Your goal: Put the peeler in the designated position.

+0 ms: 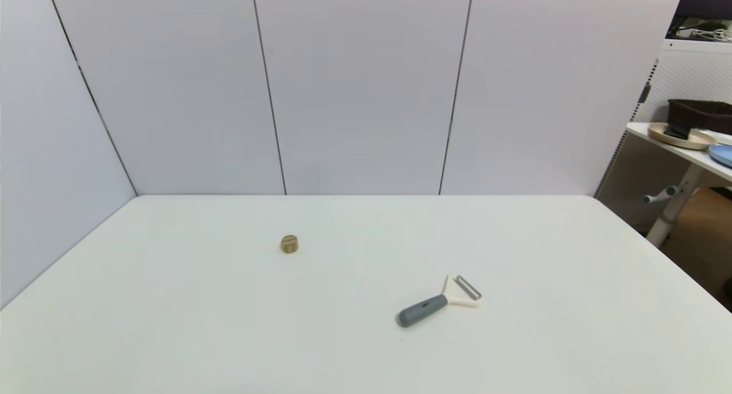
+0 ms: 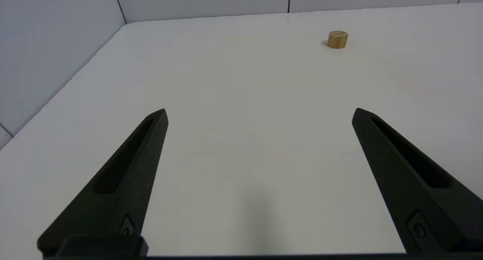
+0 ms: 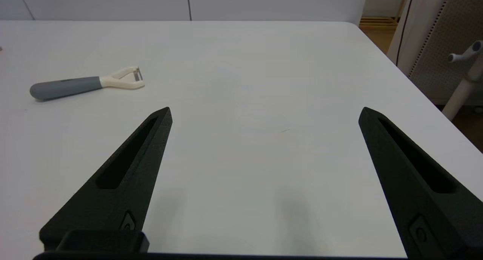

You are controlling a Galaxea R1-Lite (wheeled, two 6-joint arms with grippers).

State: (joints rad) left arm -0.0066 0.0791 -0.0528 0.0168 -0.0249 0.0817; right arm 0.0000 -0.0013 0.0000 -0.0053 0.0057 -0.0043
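Peeler (image 1: 439, 301) lying flat on white surface (image 1: 572, 325), well apart from tan cylinder (image 1: 289, 244) marking the designated position (image 1: 334, 251). Untouched, nothing moved yet. Left claw (image 2: 259, 114) and right claw (image 3: 265, 113) both spread wide, empty, parked far from cylinder.

The right gripper (image 3: 264, 113) hangs wide open above the table (image 3: 264, 63); the peeler (image 3: 85, 84) lies flat toward ten o'clock.

White table (image 1: 229, 337); grey wall panels (image 1: 360, 85) behind; at right, side desk (image 1: 686, 151) with beige plate (image 1: 695, 141), dark basket (image 1: 700, 112)
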